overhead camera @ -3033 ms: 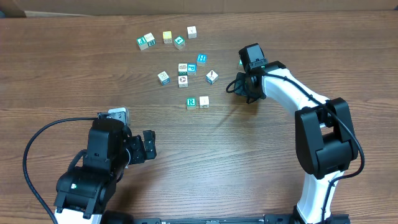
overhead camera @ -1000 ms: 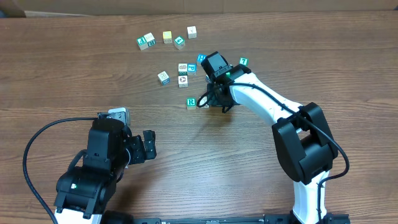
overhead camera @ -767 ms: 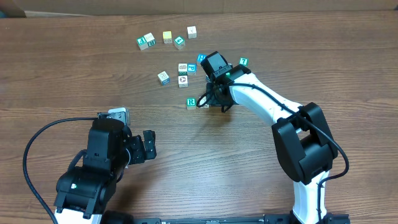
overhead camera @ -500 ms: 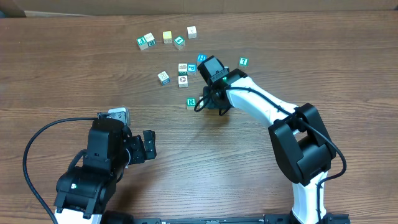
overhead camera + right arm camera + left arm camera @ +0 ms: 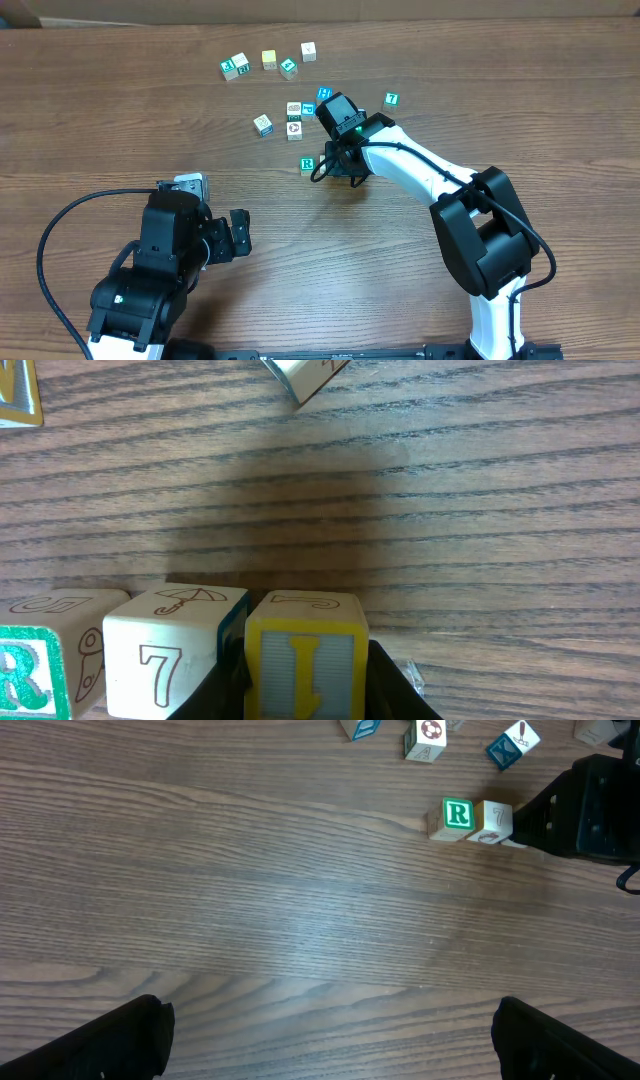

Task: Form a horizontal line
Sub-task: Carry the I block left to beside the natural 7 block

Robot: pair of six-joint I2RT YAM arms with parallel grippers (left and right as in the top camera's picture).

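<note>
While gripping the yellow L block [image 5: 305, 655] between both fingers of the right claw [image 5: 305, 685], holds it low at the worktop [image 5: 450, 510], level with and just beside the umbrella block [image 5: 175, 645] marked 7. Beyond that, touching it, shows the green R block [image 5: 457, 816]. Has the left claw [image 5: 325, 1050] spread wide over bare wood, well apart from this row. Leaves other blocks scattered farther back, among them a blue H block [image 5: 324, 94]
</note>
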